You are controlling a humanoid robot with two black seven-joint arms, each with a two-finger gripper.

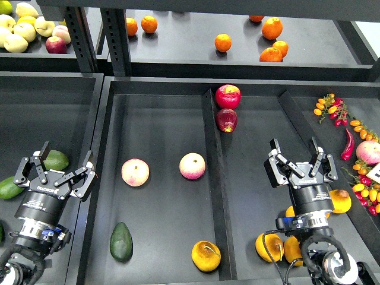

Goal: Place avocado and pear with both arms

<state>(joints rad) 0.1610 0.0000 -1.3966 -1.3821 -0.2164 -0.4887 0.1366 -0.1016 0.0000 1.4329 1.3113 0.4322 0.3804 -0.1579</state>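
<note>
Left gripper (56,168): fingers spread wide, holding nothing; poised over the left tray (35,119), just beside two light green fruits (55,159) near that tray's right wall.

Right gripper (298,161): fingers spread wide, holding nothing; above the right compartment, with yellow-orange fruits (269,246) clustered under and around its wrist.

Avocado (121,241): dark green, lying in the middle compartment (160,113) at its near left corner, close to the left wall, apart from everything else.

Pear (206,256): golden orange, same compartment, near right corner, just beside the divider (215,196).

Two pink-yellow apples (135,172): mid-compartment, well apart from each other; the right one sits near the divider. Bare floor lies between them and the avocado and pear, and the far half of the compartment is open.

Two red apples (228,96): touching, at the far end of the divider.

Right edge: chilli (348,144) and small tomatoes (329,107) beyond a slanted wall.

Back shelf (178,44): oranges (223,42), pale apples (24,27).
</note>
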